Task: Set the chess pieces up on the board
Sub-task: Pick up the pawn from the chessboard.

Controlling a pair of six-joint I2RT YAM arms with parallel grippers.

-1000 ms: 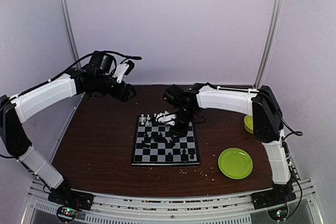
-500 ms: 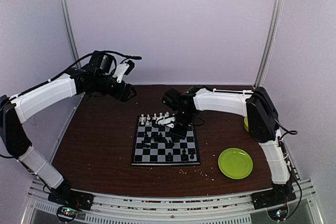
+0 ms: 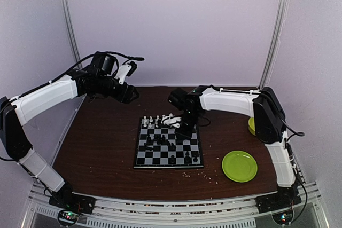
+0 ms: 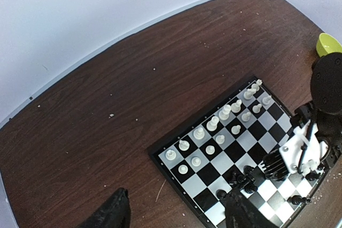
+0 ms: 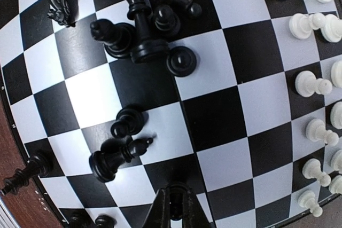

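Both differ: left jaws wide apart, right jaws closed above the board (image 5: 214,116)

chess pieces (image 3: 160,141) on the board (image 3: 147,156), plate (image 3: 239,166) right of it, both on table (image 3: 101,137)

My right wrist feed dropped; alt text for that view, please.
The board fills the frame: black chess pieces jumbled, several toppled, upper left; white pieces lined down the right edge. The right hand shows at bottom centre, fingertips closed on a black piece.

Raised left pincer (image 4: 176,212) spread apart, right pincer (image 5: 172,206) outstretched, low, closed.
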